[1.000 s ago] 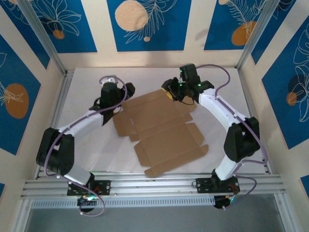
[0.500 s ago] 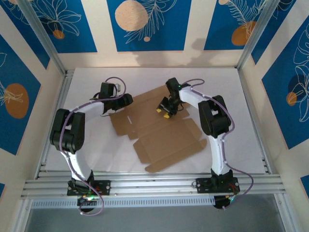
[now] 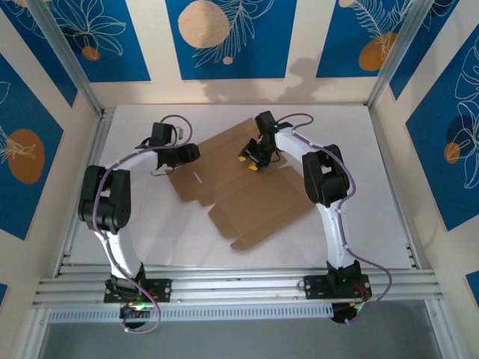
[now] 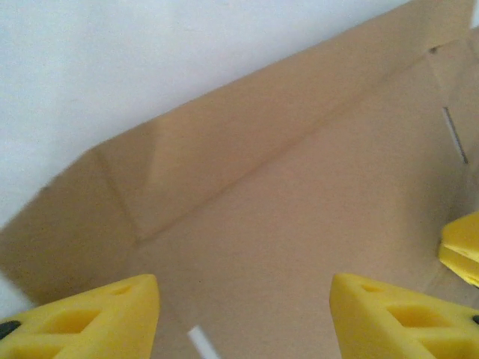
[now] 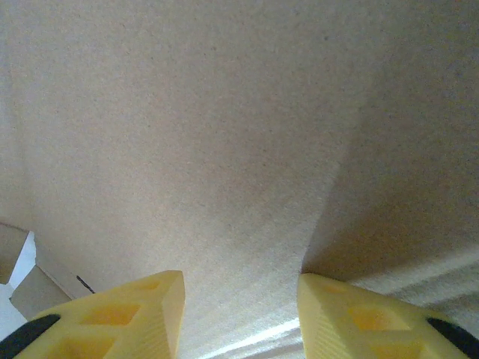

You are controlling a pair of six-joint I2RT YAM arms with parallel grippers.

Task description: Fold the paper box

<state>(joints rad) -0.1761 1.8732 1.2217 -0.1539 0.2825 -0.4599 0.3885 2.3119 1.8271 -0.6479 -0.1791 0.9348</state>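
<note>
Overhead first: the paper box [image 3: 247,202], a plain brown die-cut cardboard sheet with creased flaps and tabs, lies mostly flat at the middle of the white table [image 3: 374,149]; its long axis runs roughly from 11 o'clock to 5 o'clock, the near flaps pointing toward the arm bases and the far end looking slightly lifted. The left gripper [image 3: 191,153] sits at the sheet's 10 o'clock edge; the right gripper [image 3: 249,163] is over the far panel at about 1 o'clock, its yellow tips apart. I judge the step to be the first side folds: hardly any wall stands, so most of the task is ahead.

From the left wrist, the left gripper [image 4: 243,321] shows its two yellow fingers partly open at 7 and 5 o'clock, with nothing between them; the paper box [image 4: 299,224] lies beyond, a long side flap rising along its crease toward 11 o'clock, with bare table [image 4: 150,60] past it. The next move, I think, calls for getting a finger behind that flap and tipping it upright without sliding the sheet.

From the right wrist, the right gripper [image 5: 239,314] has its fingers parted, and I can make out nothing pinched; the paper box [image 5: 187,134] is very close, a shadow lying across it at 3 o'clock, its edge ending by the right-hand finger. Pressing the base panel down here would likely steady the sheet while the other arm folds.
</note>
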